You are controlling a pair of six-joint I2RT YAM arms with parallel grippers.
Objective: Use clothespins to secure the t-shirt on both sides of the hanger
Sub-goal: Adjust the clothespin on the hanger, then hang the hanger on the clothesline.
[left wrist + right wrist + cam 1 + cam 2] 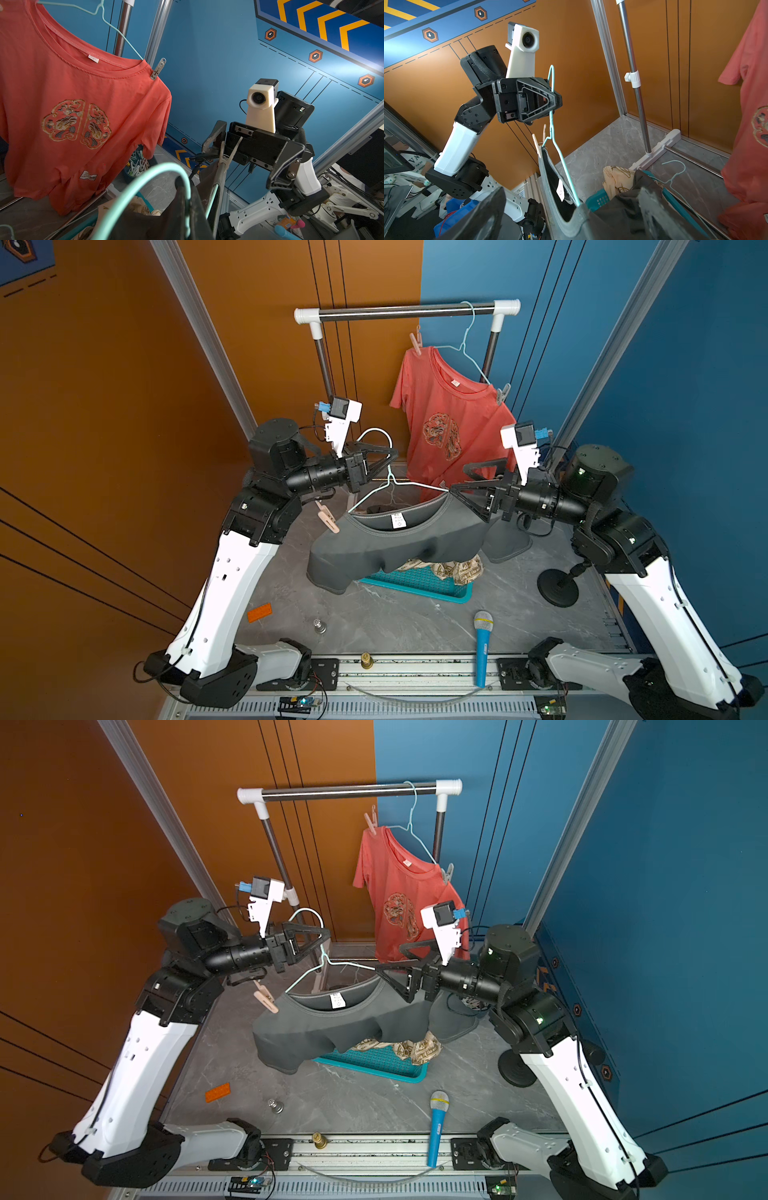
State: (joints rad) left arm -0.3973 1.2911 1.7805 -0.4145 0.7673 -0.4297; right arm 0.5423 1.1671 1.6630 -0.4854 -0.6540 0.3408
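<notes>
A grey t-shirt (395, 539) hangs on a teal wire hanger (409, 485) above the table. My left gripper (392, 456) (187, 207) is shut on the hanger's hook, as the right wrist view also shows (556, 101). A beige clothespin (328, 518) (538, 143) grips the shirt's left shoulder. My right gripper (457, 479) (569, 212) stands open around the right shoulder. In the left wrist view a second beige clothespin (228, 153) sits on that shoulder, between the spread fingers. A blue tub of several clothespins (137, 164) stands behind.
A red t-shirt (449, 414) hangs pinned on the rack (407, 308) at the back. Under the grey shirt is a teal basket (415, 587) with patterned cloth. A blue microphone (482, 647), orange brick (259, 612), small weight (319, 626) and black stand (557, 587) are on the table.
</notes>
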